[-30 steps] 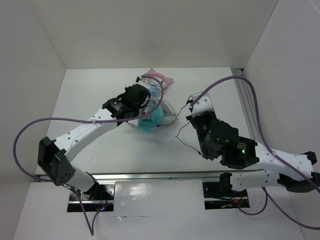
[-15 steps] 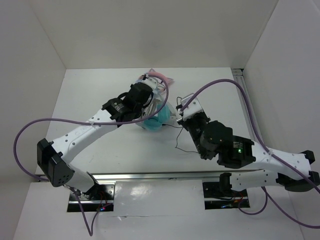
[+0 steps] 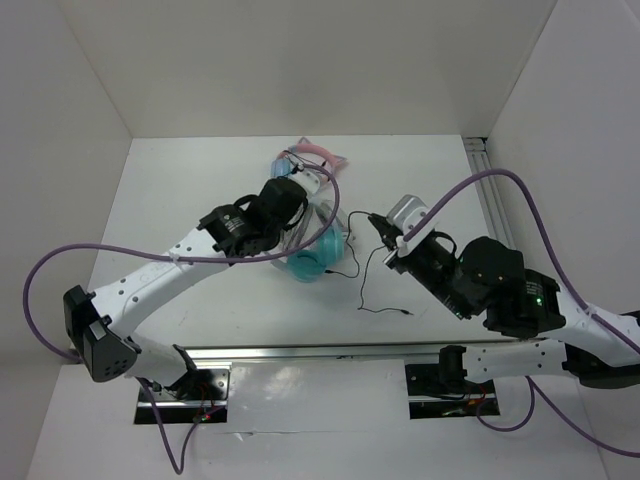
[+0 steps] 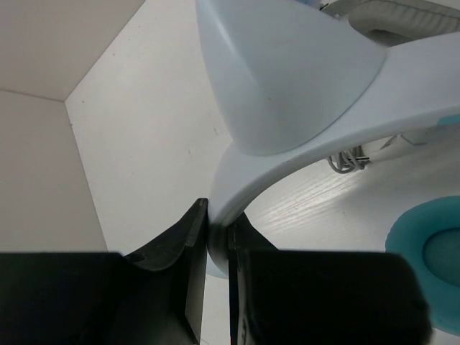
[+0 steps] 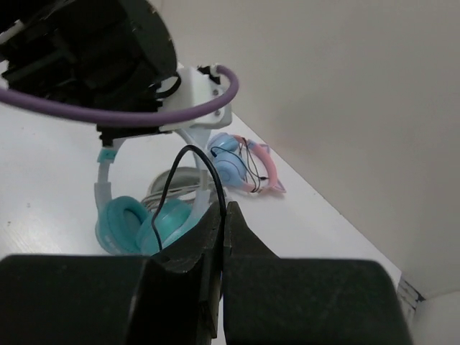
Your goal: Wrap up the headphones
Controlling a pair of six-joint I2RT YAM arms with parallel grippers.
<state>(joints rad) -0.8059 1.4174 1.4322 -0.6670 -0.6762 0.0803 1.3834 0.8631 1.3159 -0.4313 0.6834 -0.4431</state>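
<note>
Left gripper (image 4: 218, 231) clamped on headphones (image 4: 287, 93) headband | right gripper (image 5: 221, 215) pinching black cable (image 5: 188, 148)

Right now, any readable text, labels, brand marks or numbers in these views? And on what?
No text can be read in any view.
On the headphones: the headband is blank where it shows, with no brand mark.
On the pink-banded pair: too small to tell whether there is any print.
On the right arm: only a green light, no lettering visible.
</note>
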